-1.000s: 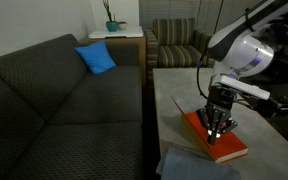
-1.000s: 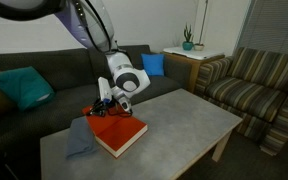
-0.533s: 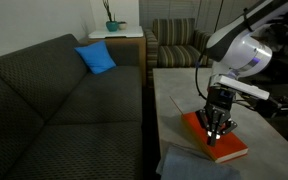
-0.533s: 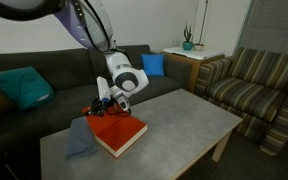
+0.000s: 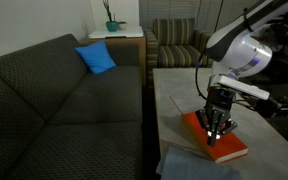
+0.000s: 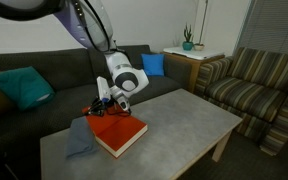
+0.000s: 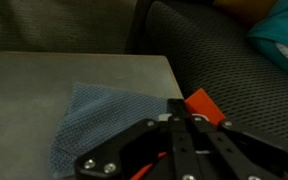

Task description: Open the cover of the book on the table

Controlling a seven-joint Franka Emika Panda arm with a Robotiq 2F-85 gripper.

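Observation:
The book (image 5: 224, 146) lies flat near the end of the table (image 5: 184, 90), orange-red cover (image 6: 121, 133) up and partly open. My gripper (image 5: 216, 133) points down at a slant with its tips at the book's edge on the sofa side (image 6: 103, 108). Its two fingers are pressed together, with nothing seen between them. In the wrist view the black fingers (image 7: 176, 104) meet in a line over the grey-blue cloth's edge, and one orange corner of the book (image 7: 202, 104) shows to their right. Whether the tips touch the cover cannot be told.
A crumpled grey-blue cloth (image 6: 79, 138) lies right beside the book at the table's end (image 5: 189, 163). The dark sofa (image 5: 64, 100) runs along the table's long side with blue cushions (image 5: 96, 58). A striped armchair (image 6: 254, 85) and a white side table with a plant (image 6: 189, 50) stand beyond.

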